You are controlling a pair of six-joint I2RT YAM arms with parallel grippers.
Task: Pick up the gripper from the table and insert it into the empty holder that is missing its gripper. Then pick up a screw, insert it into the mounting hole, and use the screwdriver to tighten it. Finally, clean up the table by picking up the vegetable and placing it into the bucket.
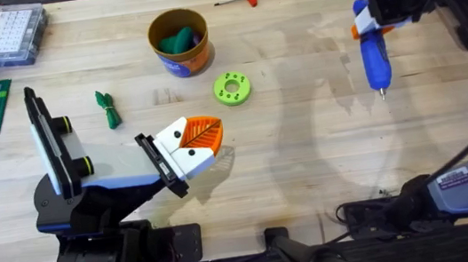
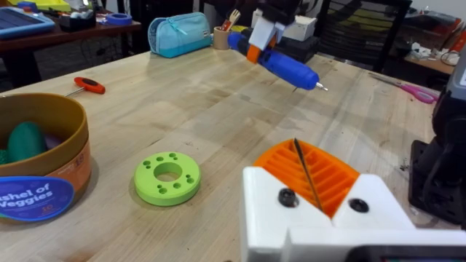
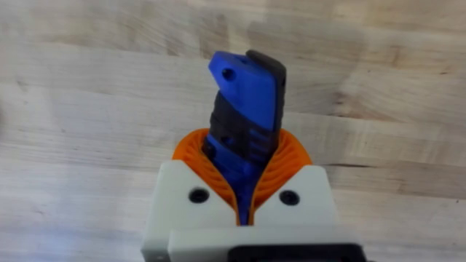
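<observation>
My right gripper point(image 1: 370, 23) is clamped on the blue screwdriver point(image 1: 375, 60), carried above the table's point(image 1: 309, 157) far right, while my left gripper point(image 1: 202, 144) rests pinched shut and empty near the front. I judge cleanup is still ahead: one vegetable point(image 1: 107, 109) lies left of the single bucket point(image 1: 178, 41).

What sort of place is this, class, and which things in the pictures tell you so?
Probably a robotics lab or workshop: a wooden worktable, a clear box of small parts, a blue power screwdriver held in the right gripper, and cluttered desks behind.
</observation>
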